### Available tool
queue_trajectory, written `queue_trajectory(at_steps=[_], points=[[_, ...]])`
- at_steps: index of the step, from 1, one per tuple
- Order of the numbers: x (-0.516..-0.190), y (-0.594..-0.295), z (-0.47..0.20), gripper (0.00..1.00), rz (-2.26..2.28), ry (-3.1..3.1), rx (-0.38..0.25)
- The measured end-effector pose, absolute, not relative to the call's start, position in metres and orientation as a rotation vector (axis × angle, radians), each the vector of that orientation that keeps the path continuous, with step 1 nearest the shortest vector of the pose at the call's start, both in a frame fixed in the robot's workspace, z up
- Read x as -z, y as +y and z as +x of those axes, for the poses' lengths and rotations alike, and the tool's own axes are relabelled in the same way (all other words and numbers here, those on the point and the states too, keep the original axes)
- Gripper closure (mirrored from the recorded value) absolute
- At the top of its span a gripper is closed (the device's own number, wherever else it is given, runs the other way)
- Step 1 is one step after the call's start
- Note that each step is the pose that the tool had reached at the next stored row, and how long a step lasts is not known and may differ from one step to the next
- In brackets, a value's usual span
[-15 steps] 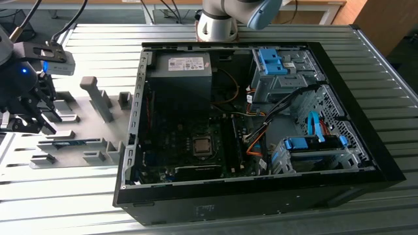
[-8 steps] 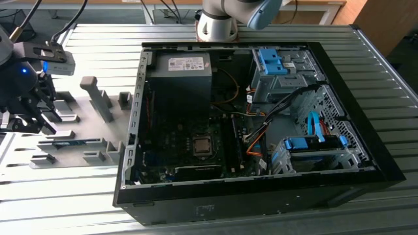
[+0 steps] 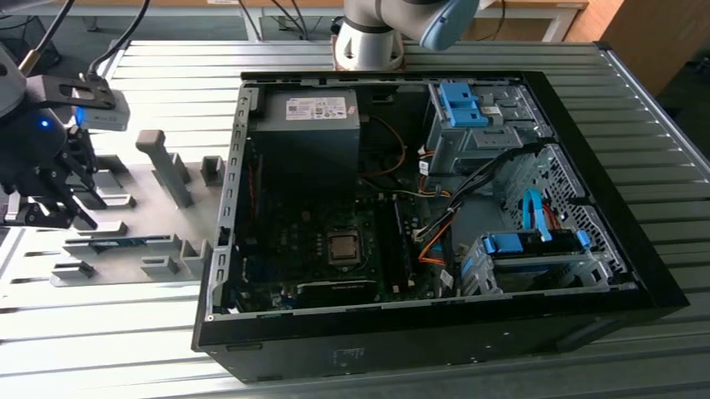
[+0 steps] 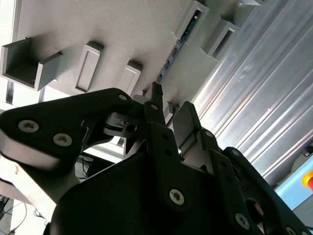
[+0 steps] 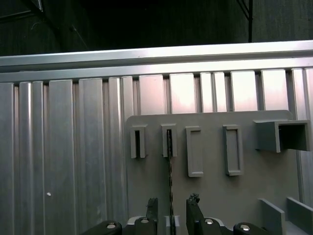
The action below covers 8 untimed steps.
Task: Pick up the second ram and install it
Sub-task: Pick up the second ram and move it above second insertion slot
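The hand (image 5: 172,215) sits closest in the first wrist view. Its two dark fingers (image 5: 152,209) stand apart, open and holding nothing. The second ram (image 5: 170,176) shows there edge-on as a thin dark line running straight into the gap between them. Whether the fingers touch it I cannot tell.

The stick's far end rests in a slotted grey holder block (image 5: 174,142) on a flat grey plate (image 5: 210,196). In the second wrist view the hand (image 4: 171,105) points at the same stick (image 4: 177,45), which lies in its slot on the plate (image 4: 98,24).

In the exterior view the hand (image 3: 50,218) hangs over the plate (image 3: 133,220), near the ribbed metal surface's (image 3: 89,349) edge at that view's left. The blue-green ram (image 3: 122,242) stands on edge between its holders just beside the hand. An open black computer case (image 3: 444,208) fills the surface's middle.
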<state>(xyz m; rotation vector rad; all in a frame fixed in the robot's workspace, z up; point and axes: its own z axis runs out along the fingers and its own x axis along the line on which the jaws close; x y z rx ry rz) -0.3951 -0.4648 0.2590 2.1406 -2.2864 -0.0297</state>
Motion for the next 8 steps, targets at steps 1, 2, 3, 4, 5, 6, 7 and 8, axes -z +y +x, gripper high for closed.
queue_trajectory(at_steps=[1, 2, 3, 4, 5, 6, 7, 8], points=[[-0.2583, -0.4649, -0.3951, 0.64, 2.141, -2.286, 0.03], [-0.2571, -0.4649, -0.3951, 0.64, 2.14, -2.286, 0.029], [-0.2563, -0.4649, -0.3951, 0.64, 2.14, -2.286, 0.029], [-0.2558, -0.4649, -0.3951, 0.64, 2.14, -2.285, 0.028], [-0.2553, -0.4649, -0.3951, 0.64, 2.139, -2.285, 0.027], [-0.2544, -0.4649, -0.3951, 0.64, 2.139, -2.285, 0.027], [-0.2532, -0.4649, -0.3951, 0.64, 2.139, -2.285, 0.026], [-0.2519, -0.465, -0.3951, 0.64, 2.139, -2.285, 0.026]])
